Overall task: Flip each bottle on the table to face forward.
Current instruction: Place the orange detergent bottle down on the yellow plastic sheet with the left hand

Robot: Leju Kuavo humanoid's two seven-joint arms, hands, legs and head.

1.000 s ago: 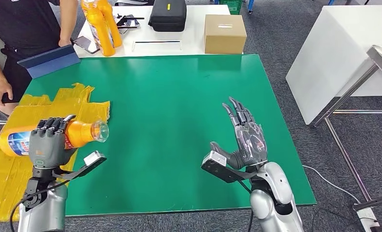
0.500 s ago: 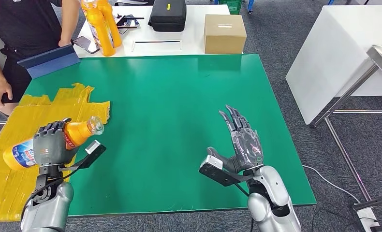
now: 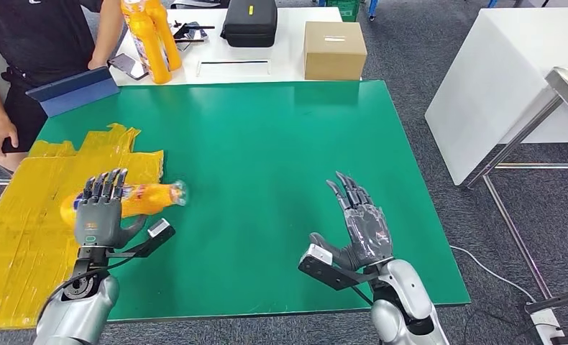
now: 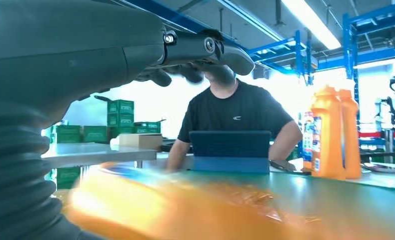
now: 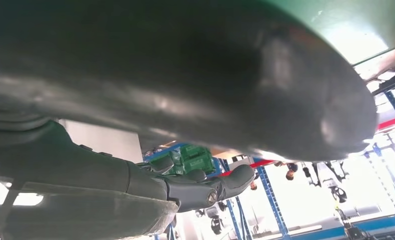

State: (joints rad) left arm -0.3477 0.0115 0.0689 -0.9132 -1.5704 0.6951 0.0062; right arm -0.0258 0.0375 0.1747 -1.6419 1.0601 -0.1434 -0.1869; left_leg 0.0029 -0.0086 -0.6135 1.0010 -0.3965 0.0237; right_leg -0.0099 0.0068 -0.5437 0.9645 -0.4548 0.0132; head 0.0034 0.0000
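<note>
The green tabletop [image 3: 267,158] is bounded by a near edge just ahead of both arms and a right edge beside grey floor; a wide bare stretch of green is left between the two robot hands and toward the far edge. The tabletop's left part is covered by crumpled yellow sheeting [image 3: 22,237]. Beyond the far edge, a white table with two upright orange bottles [image 3: 150,32], a black case [image 3: 249,21] and a cardboard box [image 3: 333,49] is seen, and a person in a black shirt [image 3: 33,36] is seated at the far left by a blue tablet [image 3: 72,90]. Compared with half a second ago, the orange bottle [image 3: 148,199] has been released from the left robot hand [image 3: 101,215] and is now laid on its side at the sheeting's edge, with the fingers straightened and spread apart just in front of it; whether they touch it cannot be told. The bottle's long axis is run across the tabletop, with the neck pointed right toward the bare green. The right robot hand [image 3: 360,223] is held open, fingers spread, slightly lower than before.
</note>
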